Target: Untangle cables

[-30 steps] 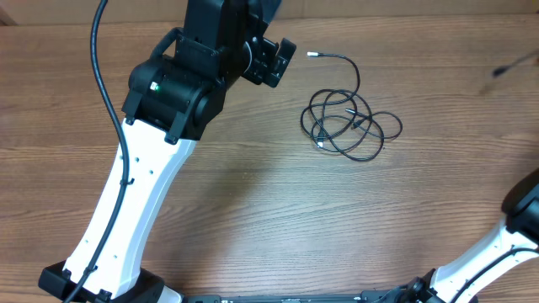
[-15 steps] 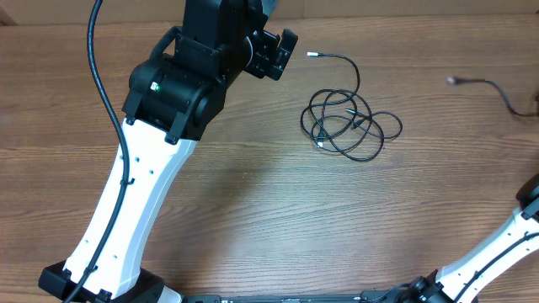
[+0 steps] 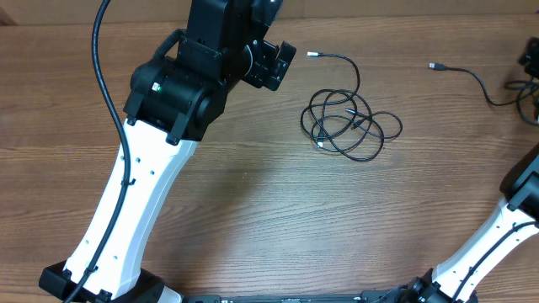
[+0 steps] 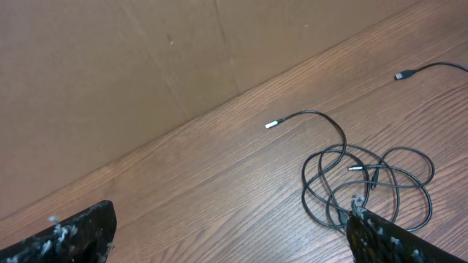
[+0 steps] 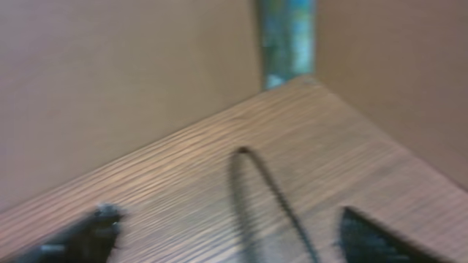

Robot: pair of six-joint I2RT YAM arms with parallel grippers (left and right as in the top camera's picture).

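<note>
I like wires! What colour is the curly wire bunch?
The wire bunch is black, seen best in the overhead view.

A wooden table (image 3: pixel 253 210) with brown grain running side to side fills the overhead view. A plain brown wall (image 4: pixel 110 73) stands along its far edge, with a faint seam running down it. In the blurred right wrist view, a blue-green strip (image 5: pixel 287 36) stands upright at the table's corner.
</note>
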